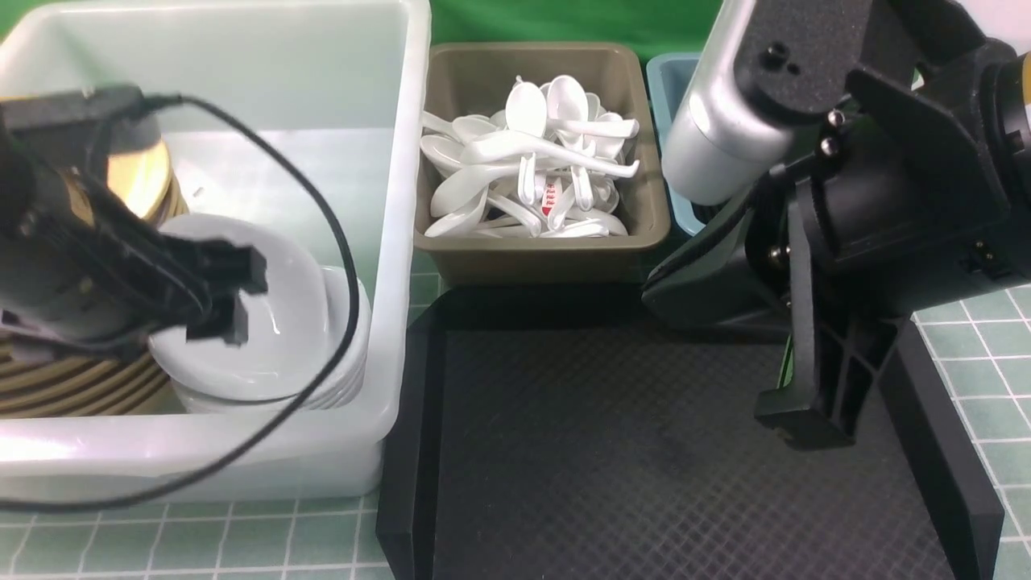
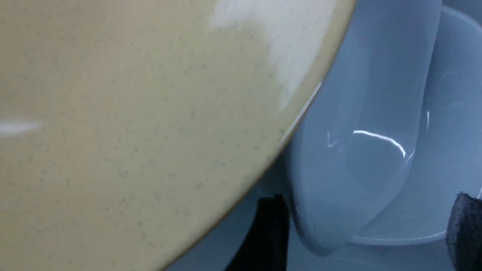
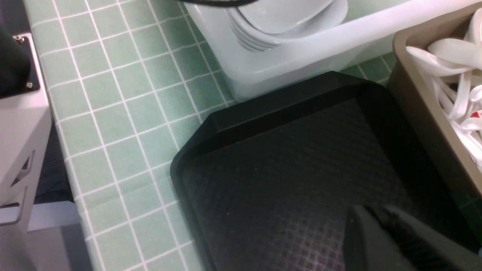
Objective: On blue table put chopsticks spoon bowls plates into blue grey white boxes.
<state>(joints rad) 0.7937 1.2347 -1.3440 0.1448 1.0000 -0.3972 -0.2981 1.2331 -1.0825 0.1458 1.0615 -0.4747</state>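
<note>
Three boxes (image 1: 407, 242) (image 1: 544, 258) (image 1: 664, 89), one tray (image 1: 644, 451) — left fingers (image 2: 268, 237) spread over bowls (image 1: 274, 322), right fingers (image 1: 805, 423) pressed together.

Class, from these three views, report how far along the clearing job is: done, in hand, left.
Done: bowls and plates are stacked in the white box; spoons fill the grey box. In hand: the left end effector hangs over the bowls, where a tilted bowl lies between its fingers. Left: the black tray shows no tableware; the right arm hides most of the blue box, chopsticks unseen.
</note>
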